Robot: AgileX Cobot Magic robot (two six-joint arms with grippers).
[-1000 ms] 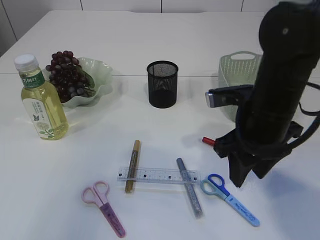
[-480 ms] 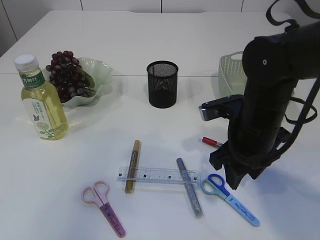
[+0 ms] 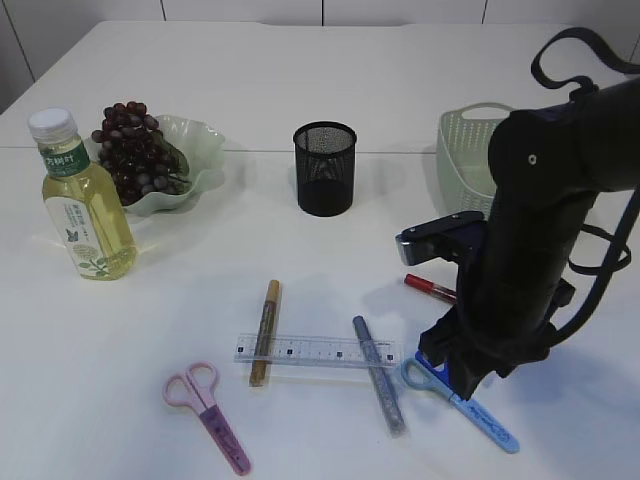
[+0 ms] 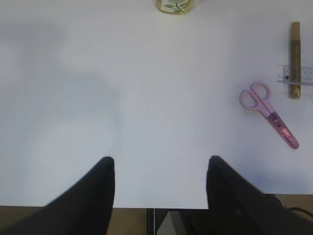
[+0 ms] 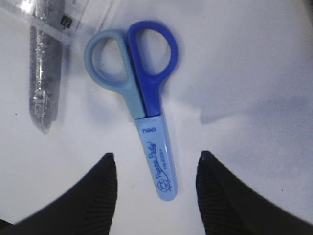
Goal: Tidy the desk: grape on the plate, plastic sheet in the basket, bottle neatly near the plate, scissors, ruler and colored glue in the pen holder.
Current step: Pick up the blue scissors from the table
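My right gripper [image 5: 155,161] is open and hangs low over the blue scissors [image 5: 146,112], its fingers either side of the capped blade end, not touching. In the exterior view the right gripper [image 3: 455,375] covers part of the blue scissors [image 3: 480,412]. Pink scissors [image 3: 208,402], a clear ruler [image 3: 315,351], and gold [image 3: 265,330], silver [image 3: 379,388] and red [image 3: 430,288] glue pens lie on the table. Grapes [image 3: 135,150] sit on the green plate [image 3: 205,150], with the bottle [image 3: 82,200] beside it. My left gripper [image 4: 160,164] is open over bare table. The plastic sheet is out of view.
The black mesh pen holder [image 3: 325,168] stands at the back centre and the pale green basket [image 3: 470,150] at the back right. The ruler rests across the gold and silver glue pens. In the left wrist view the pink scissors [image 4: 269,112] lie to the right.
The right arm has moved down, bringing its open gripper lower over the blue scissors. Nothing on the table has moved.
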